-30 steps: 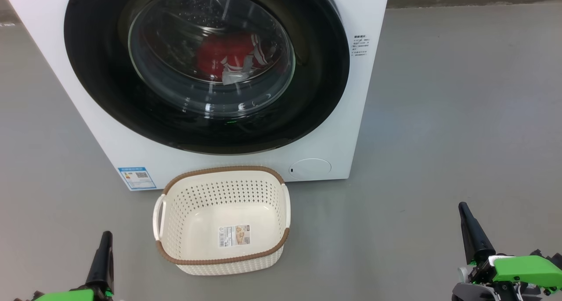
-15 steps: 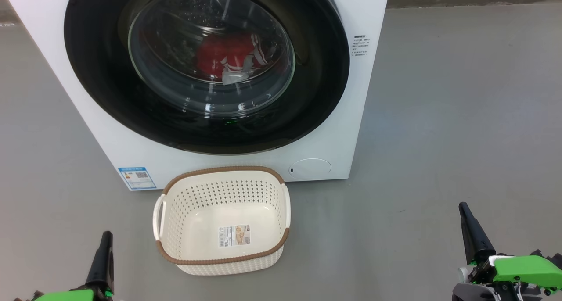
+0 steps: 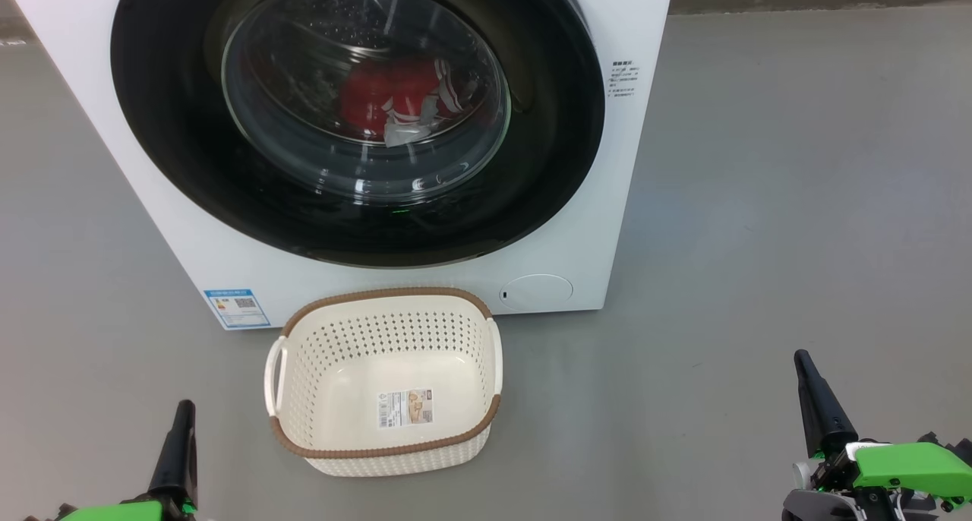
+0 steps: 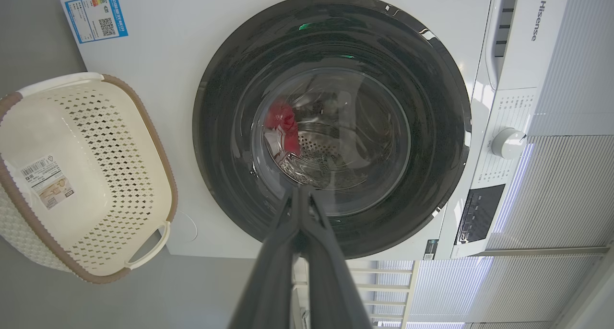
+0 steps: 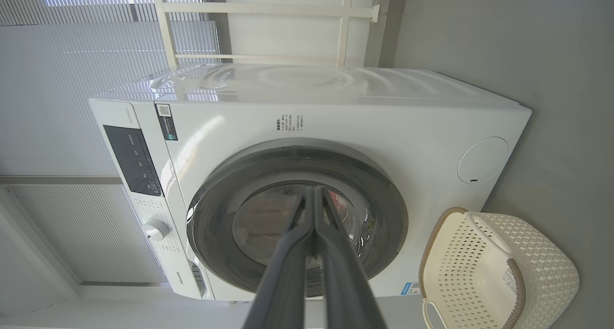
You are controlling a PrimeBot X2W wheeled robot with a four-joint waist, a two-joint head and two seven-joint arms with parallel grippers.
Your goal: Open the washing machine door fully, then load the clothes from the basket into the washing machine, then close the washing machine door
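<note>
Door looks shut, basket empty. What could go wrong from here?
1. The glossy black round door looks flush with the big white front-loader, but no latch shows; it may not be caught.
2. The red-and-white fabric garments show through the door; a fold pinched at its edge would be hidden.
3. The cream perforated plastic basket sits before the machine, ahead of the shut left hand and right hand; driving forward could hit it.

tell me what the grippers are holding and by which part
Nothing is held: the left gripper and right gripper are both shut empty, clear of the basket.
</note>
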